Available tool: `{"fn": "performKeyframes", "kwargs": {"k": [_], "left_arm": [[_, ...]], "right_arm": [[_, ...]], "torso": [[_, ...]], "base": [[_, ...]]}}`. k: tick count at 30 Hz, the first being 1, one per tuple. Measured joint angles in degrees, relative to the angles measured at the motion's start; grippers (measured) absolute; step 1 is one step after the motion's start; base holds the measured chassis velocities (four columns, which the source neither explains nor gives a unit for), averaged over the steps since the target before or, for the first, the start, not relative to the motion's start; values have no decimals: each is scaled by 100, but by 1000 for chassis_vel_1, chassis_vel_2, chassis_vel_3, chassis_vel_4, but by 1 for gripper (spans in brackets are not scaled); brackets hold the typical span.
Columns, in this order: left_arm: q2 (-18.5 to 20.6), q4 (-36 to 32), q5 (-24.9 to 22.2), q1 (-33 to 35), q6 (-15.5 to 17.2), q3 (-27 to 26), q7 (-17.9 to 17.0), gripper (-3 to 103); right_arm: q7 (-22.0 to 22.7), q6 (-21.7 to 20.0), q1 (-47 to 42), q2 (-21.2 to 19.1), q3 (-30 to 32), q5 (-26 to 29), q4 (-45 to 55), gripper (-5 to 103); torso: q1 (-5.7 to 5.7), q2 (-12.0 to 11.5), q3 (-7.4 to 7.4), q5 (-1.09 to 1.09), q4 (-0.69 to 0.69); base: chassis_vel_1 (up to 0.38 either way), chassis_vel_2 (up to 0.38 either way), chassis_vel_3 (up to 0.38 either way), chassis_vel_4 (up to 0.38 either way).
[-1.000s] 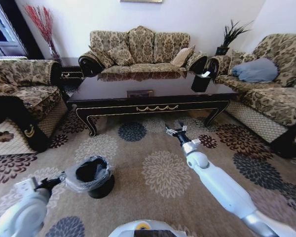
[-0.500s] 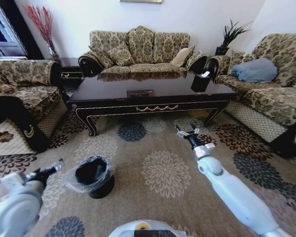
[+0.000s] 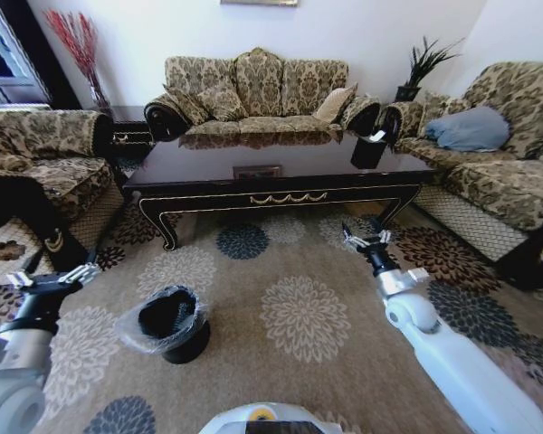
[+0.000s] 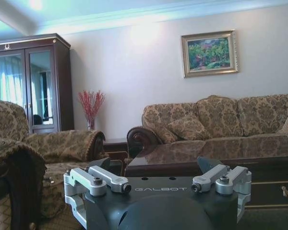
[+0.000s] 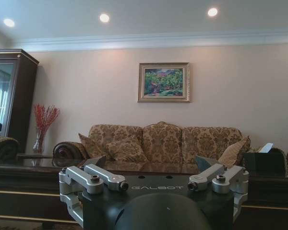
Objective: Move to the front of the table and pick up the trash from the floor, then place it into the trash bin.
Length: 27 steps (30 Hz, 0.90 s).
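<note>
Since a second ago I've swung both arms outward; left gripper (image 3: pixel 52 277) now sits well left of the trash bin (image 3: pixel 166 323), right gripper (image 3: pixel 367 240) out over the floor (image 3: pixel 299 316) toward the table's (image 3: pixel 281 181) right leg; no trash visible on the carpet, so I judge the pickup done and arms retracting. Both jaws spread wide, released, holding and touching nothing; bin stands upright on the carpet before the table.
</note>
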Motion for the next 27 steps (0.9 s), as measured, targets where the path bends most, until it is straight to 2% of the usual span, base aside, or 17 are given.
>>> {"fn": "performKeyframes", "kwargs": {"k": [2,5,9,11,16,27], "left_arm": [[88,-93,19,-32,-31,-49,-19,100],[107,-183,74,-32,-1,-93,-42,100],[-93,-342,437,72,165,-59,-99,100],[-127,-349,503,90,203,-22,-128,100],[-56,-436,615,212,543,205,-381,100],[-145,-541,613,199,674,319,-300,100]], "right_arm": [[-236,55,-376,-15,317,0,169,100],[-334,67,-626,-15,522,7,318,100],[-497,76,-1174,82,1009,-17,703,100],[-506,76,-1234,103,1059,-27,754,100],[-561,86,-1508,258,1273,-186,937,100],[-781,182,-1715,334,1377,-311,928,100]], "torso": [[0,0,0,0,-2],[0,0,0,2,-2],[0,0,0,0,0],[0,0,0,1,1],[0,0,1,1,0],[0,0,0,-1,-1]], "base": [[0,0,0,0],[0,0,0,0],[0,0,0,0],[0,0,0,0],[72,-65,-67,73],[199,-212,-199,191]]}}
